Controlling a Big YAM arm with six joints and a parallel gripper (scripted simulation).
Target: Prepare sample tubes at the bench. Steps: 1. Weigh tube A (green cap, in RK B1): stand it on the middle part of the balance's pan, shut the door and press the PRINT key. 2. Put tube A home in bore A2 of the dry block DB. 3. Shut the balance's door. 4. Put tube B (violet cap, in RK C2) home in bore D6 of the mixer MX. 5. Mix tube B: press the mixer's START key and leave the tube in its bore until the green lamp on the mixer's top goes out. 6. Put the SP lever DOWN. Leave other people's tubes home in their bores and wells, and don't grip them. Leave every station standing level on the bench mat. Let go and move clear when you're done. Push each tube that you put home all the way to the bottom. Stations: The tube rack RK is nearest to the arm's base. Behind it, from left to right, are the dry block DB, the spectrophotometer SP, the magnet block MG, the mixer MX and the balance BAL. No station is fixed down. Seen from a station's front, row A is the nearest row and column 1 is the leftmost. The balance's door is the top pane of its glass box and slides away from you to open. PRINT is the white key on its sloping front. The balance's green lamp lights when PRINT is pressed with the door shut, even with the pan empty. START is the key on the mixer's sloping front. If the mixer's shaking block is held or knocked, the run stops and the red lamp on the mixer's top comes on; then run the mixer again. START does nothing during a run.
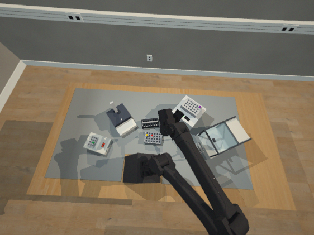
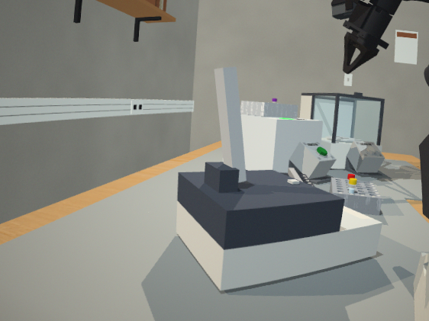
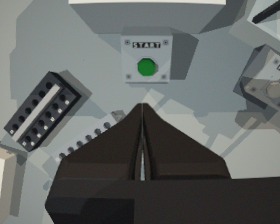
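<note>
My gripper (image 2: 346,71) (image 3: 142,111) is shut and empty. It points down high above the bench, just front of the mixer's green START key (image 2: 322,151) (image 3: 146,67). The mixer (image 1: 199,113) (image 2: 259,142) shows a green lamp (image 1: 183,116) (image 2: 286,119) lit on its top. Violet-capped tube B (image 1: 199,106) (image 2: 274,100) stands in the right back corner of its block. Green-capped tube A (image 1: 93,142) stands in the dry block (image 1: 107,142). The balance's door (image 1: 223,134) (image 2: 358,94) looks shut, its handle (image 1: 214,140) near the front. The SP lever (image 1: 113,106) (image 2: 230,123) stands up.
The rack (image 1: 153,142) (image 2: 362,203) holds tubes with a yellow cap (image 1: 146,134) (image 2: 353,181) and a red cap (image 1: 152,135) (image 2: 351,176). The magnet block (image 1: 150,126) (image 3: 42,111) is behind it. The spectrophotometer (image 1: 125,127) (image 2: 282,226) stands left of them.
</note>
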